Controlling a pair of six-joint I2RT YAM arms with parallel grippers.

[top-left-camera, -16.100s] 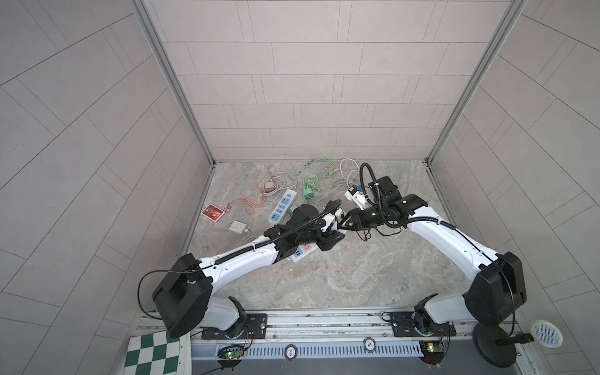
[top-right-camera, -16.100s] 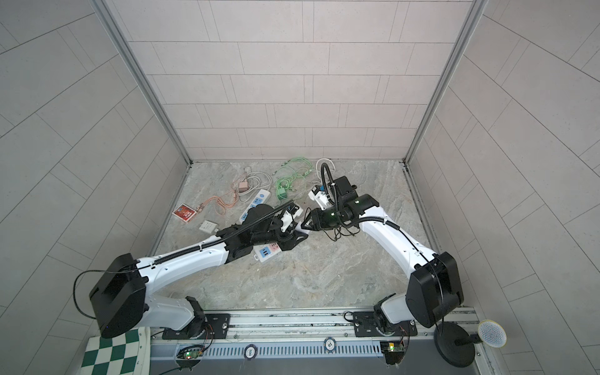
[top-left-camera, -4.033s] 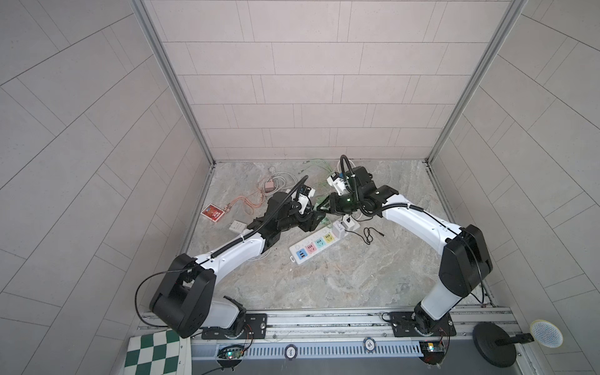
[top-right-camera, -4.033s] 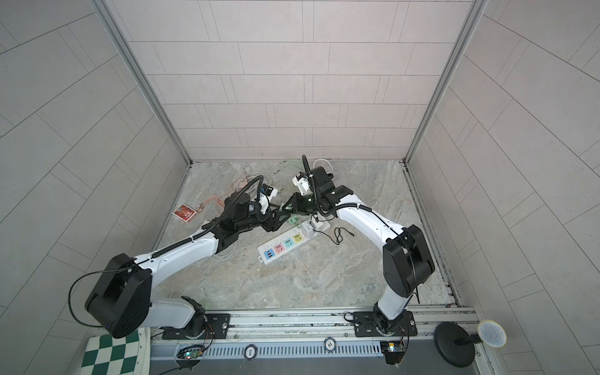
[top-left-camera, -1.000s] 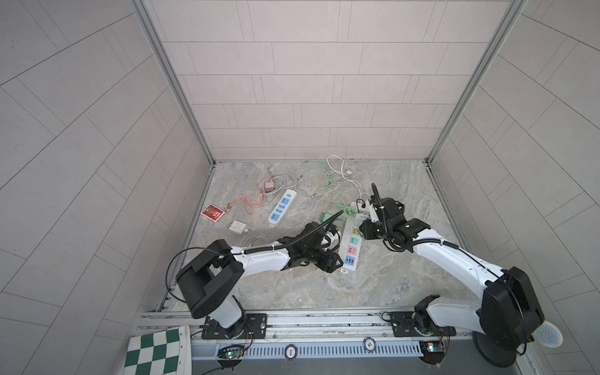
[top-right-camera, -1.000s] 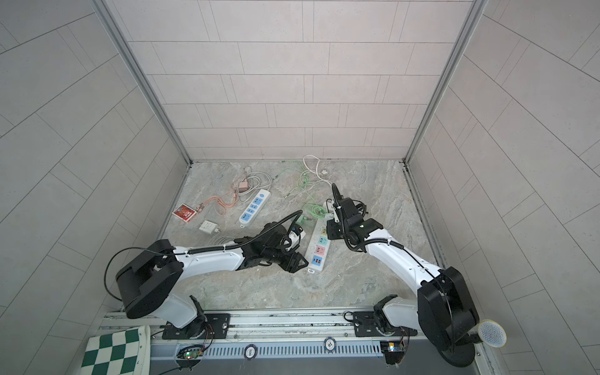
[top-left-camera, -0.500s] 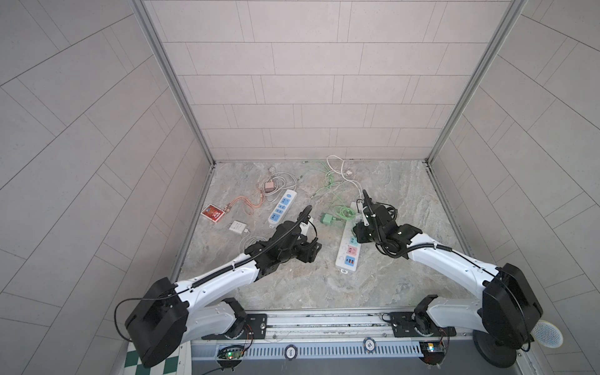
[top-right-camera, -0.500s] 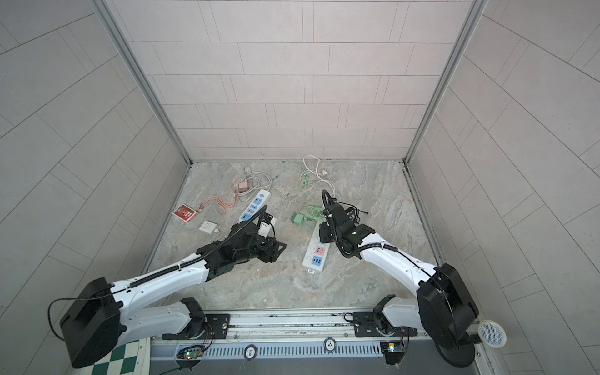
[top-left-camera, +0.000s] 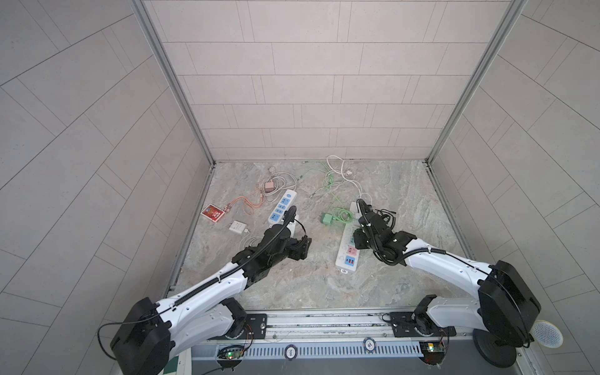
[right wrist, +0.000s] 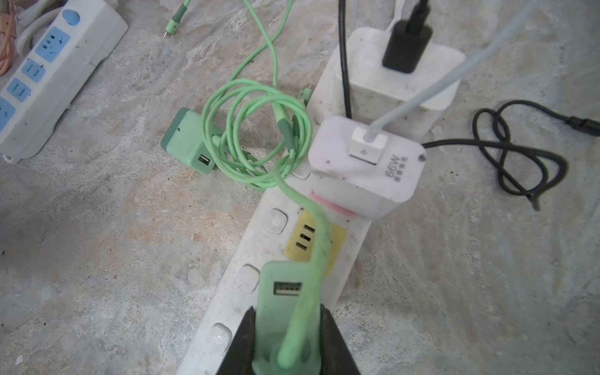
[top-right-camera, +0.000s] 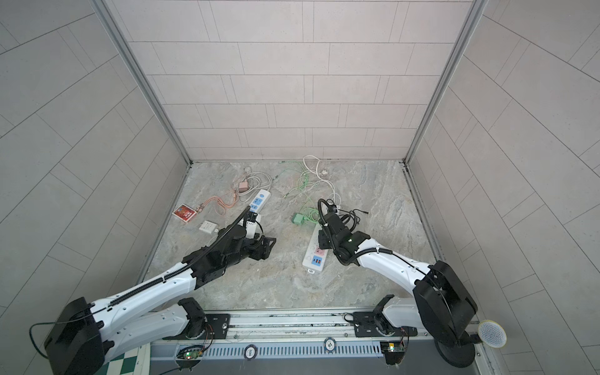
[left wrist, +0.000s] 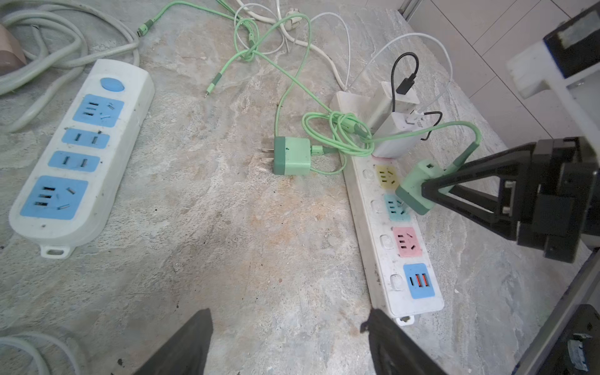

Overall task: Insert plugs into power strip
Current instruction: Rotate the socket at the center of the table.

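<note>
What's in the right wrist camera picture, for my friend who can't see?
Jaws pinch a green plug over a white power strip, beside its yellow socket. Two white chargers are plugged in beyond; a second green plug lies loose.

A flat red card pack with a printed face (top-left-camera: 213,213) lies on the marbled grey-beige stone surface (top-left-camera: 406,194), close to a side wall. Pale rectangular wall tiles (top-left-camera: 308,81) enclose the space on three sides, with bare aluminium corner posts (top-left-camera: 173,81) at the back corners. A metal rail (top-left-camera: 324,324) runs along the front edge. Below it, a green-and-white chequered board (top-right-camera: 130,365) shows at one corner and a round white mesh disc (top-left-camera: 548,333) at the other
</note>
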